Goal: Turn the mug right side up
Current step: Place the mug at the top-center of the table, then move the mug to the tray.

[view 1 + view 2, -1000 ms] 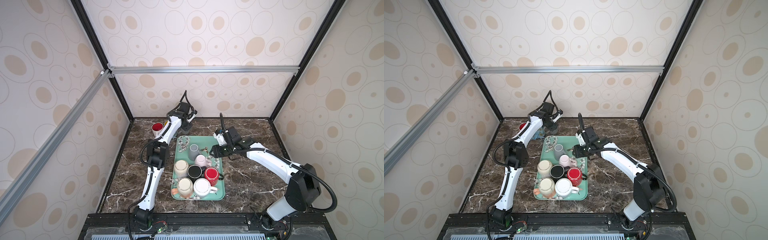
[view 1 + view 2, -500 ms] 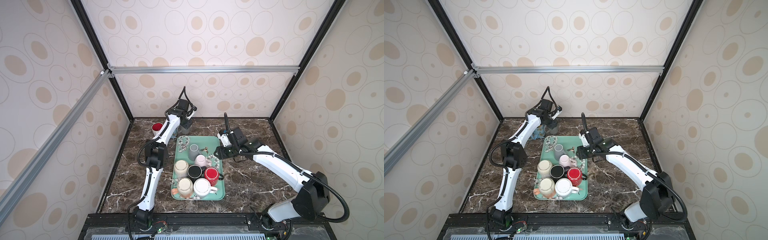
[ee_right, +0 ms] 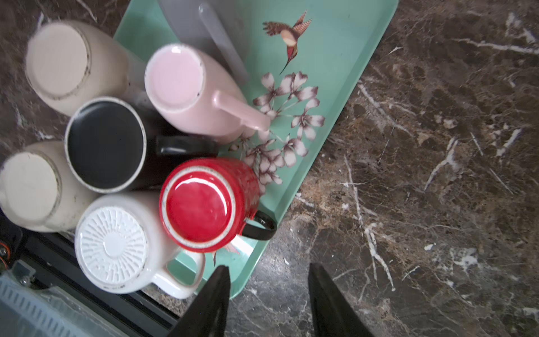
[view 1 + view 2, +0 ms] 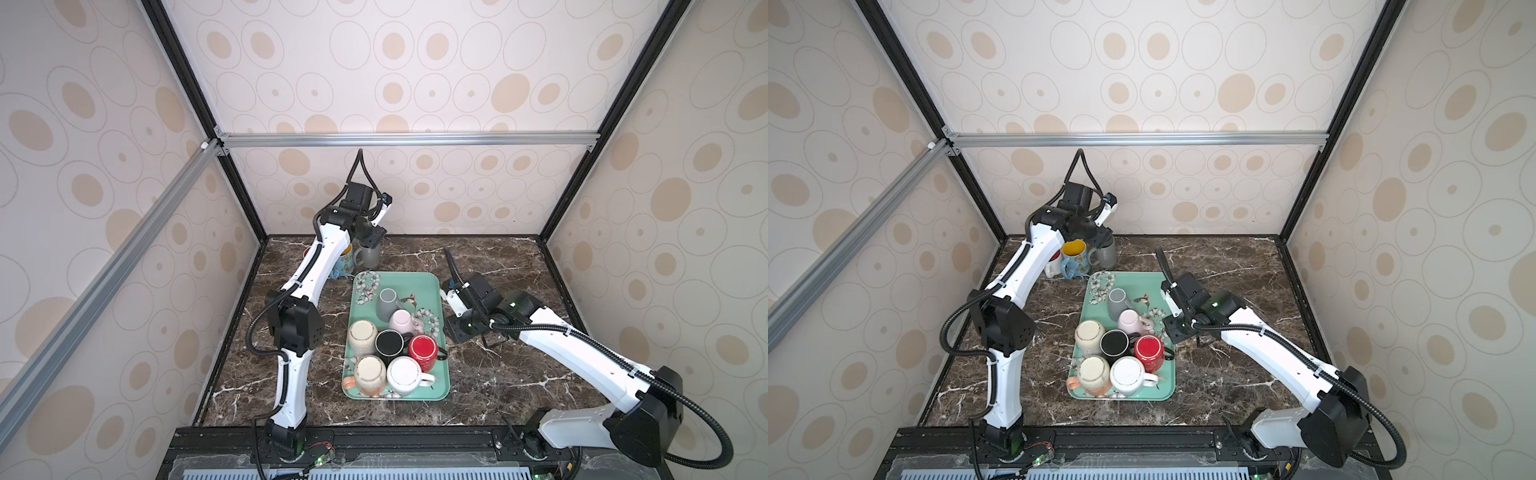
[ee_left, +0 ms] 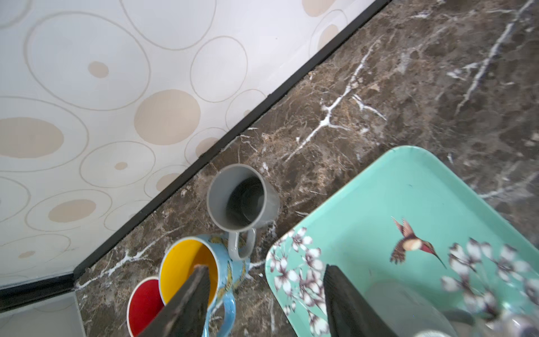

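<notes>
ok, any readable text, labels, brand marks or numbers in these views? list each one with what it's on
No readable text in any view.
Tray: hummingbird and blossom print only, no words.
White mug: moulded ribs on its upturned base, no maker's mark.
Blue mug: painted pattern, no lettering visible.
Small white mark on the left arm: too small to read.

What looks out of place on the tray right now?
Nothing spilled or broken. The mugs on the tray sit bottom-up, mostly packed together, such as the red mug and white mug.
</notes>
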